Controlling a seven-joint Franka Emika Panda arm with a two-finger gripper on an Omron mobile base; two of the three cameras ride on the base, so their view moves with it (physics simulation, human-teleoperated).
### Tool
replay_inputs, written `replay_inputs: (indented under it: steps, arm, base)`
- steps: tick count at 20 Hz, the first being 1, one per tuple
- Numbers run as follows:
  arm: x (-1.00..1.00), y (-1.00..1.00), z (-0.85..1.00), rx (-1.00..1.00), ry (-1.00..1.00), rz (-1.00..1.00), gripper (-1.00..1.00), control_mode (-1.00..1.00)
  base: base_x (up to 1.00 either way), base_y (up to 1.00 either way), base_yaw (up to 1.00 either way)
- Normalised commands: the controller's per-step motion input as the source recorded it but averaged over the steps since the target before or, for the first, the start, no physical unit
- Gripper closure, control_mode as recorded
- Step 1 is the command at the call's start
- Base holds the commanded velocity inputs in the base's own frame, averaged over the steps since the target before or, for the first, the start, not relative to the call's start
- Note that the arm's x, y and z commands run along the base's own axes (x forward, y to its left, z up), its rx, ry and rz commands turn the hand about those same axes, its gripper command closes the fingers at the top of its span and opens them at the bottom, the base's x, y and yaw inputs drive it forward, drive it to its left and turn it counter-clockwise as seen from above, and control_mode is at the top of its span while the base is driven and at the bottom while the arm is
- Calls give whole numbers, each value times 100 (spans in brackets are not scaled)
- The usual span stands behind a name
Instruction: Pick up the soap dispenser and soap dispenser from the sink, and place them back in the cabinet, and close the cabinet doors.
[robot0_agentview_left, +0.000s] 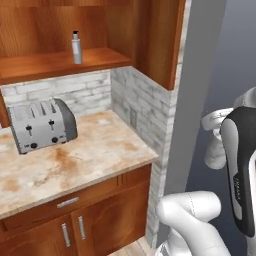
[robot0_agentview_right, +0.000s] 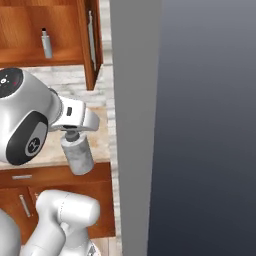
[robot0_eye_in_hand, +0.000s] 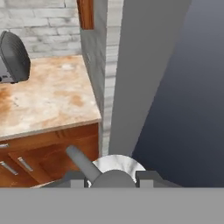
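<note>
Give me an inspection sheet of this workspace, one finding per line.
Surface: beige mottled stone counter, bare apart from the toaster.
Job's things: slim white soap dispenser with black top upright on the reddish-brown wooden cabinet shelf; wide grey-white marbled soap dispenser held in the claw, in front of the counter; one cabinet door with silver bar handle stands open.
Clutter: silver four-slot toaster by the brick backsplash.
Grippers: claw shut on the marbled dispenser's pump end.
Cables: nothing seen.
Surroundings: grey-white brick wall, wooden drawer fronts below, grey wall panel at right.
</note>
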Motion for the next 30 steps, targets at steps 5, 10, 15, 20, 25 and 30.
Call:
replay_inputs:
  steps: [5,10,15,20,25,30]
  arm:
    - [0,0,0,0,0,0,100,100]
    - [0,0,0,0,0,0,100,100]
    - [0,0,0,0,0,0,100,100]
    - [0,0,0,0,0,0,100,100]
    - [0,0,0,0,0,0,100,100]
    - [0,0,0,0,0,0,100,100]
  base:
    - [29,36,41]
    - [6,59,20]
    - [16,49,5]
    - [65,5,24]
    - [32,0,30]
    - [52,0,12]
